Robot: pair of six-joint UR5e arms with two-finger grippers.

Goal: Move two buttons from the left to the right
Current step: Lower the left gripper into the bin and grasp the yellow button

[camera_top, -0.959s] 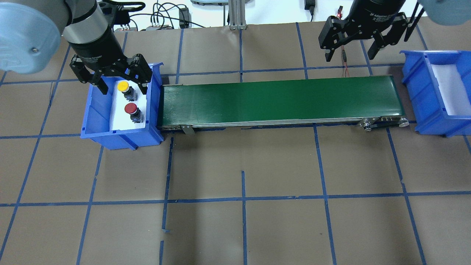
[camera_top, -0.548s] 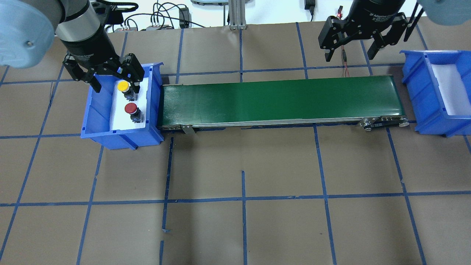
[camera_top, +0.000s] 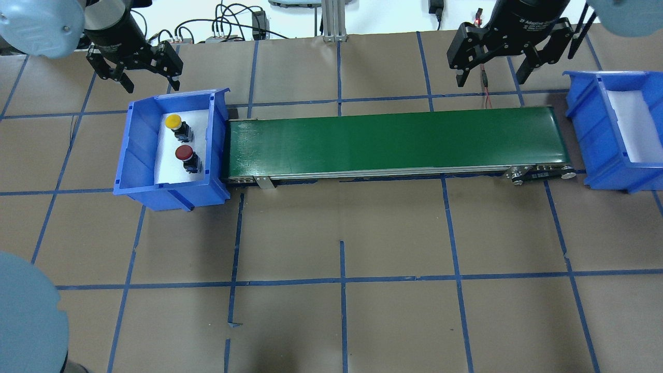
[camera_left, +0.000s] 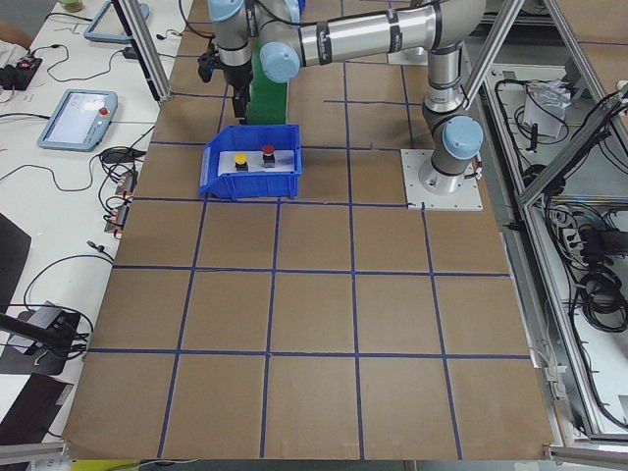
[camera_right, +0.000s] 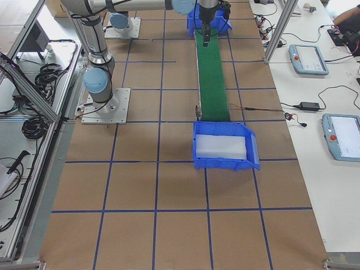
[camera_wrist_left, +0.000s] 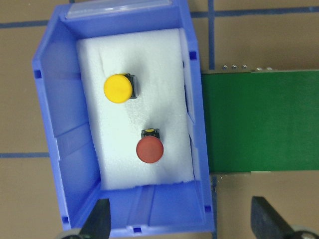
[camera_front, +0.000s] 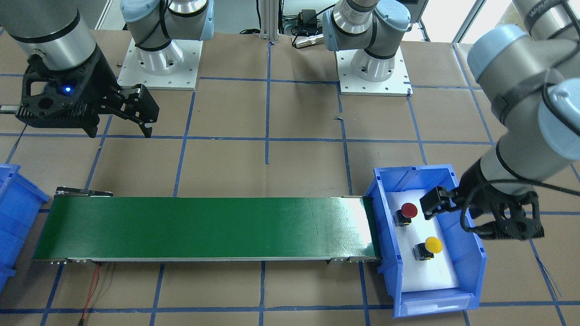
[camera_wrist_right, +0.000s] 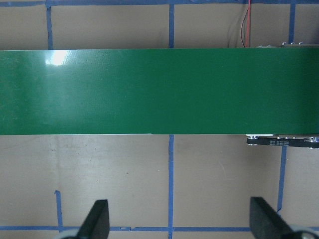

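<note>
Two buttons stand on white foam in the left blue bin [camera_top: 135,155]: the yellow button [camera_top: 173,122] toward the far end and the red button [camera_top: 183,153] nearer. The left wrist view looks straight down on the yellow button [camera_wrist_left: 118,88] and the red button [camera_wrist_left: 150,150]. My left gripper [camera_top: 150,83] hangs open and empty, well above the bin and apart from both buttons. My right gripper [camera_top: 490,79] is open and empty above the far side of the green conveyor belt [camera_top: 393,140], near its right end.
The conveyor runs between the left bin and a second blue bin [camera_top: 595,129] at the right, which is lined with white foam. Cables and a red wire [camera_top: 486,88] lie at the table's far edge. Blue tape lines grid the brown table.
My left gripper, which hung high above the bin, has moved toward the table's far edge and come down slightly, still open and empty. Both buttons stay in place. The right arm has not moved.
</note>
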